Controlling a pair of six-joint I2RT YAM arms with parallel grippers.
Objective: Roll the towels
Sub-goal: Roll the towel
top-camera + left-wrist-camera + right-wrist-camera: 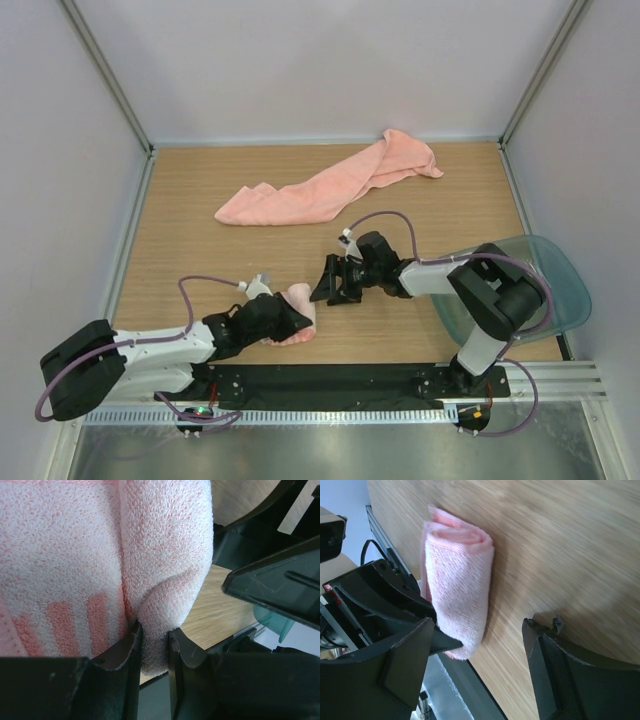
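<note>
Towels first: the small towel [457, 585] lies right at the near edge of the table [200, 250], wound into a short, fat bundle whose layered end shows in the right wrist view. The left gripper [152, 642] is clamped on it, its jaws nearly together with a fold of terry squeezed between them; pink stripes show beside the pinch. Whether the roll would hold its shape once let go, I cannot tell.

Just beyond it the right gripper [335, 280] hangs low over bare wood, jaws wide apart and holding nothing, pointed toward the bundle but not touching it. To the right, the tray [560, 280] sits partly off the table's side, behind the right arm's elbow.

At the far side the long towel [320, 190] lies loose and crumpled in a diagonal strip, one end bunched near the back right corner. No part of it looks rolled.

By my reading the task is about half done: the small towel looks rolled, though it has yet to be released, while the long one needs spreading flat and then rolling.

For room, the bundle has little margin toward the rail [330, 380], so any nudge should go away from that edge. The middle of the table between the grippers and the long towel is open wood, enough to drag the cloth into. The walls [300, 70] close in the back and both sides, and the long towel's bunched end is near the back one, which is tight for a reach.
</note>
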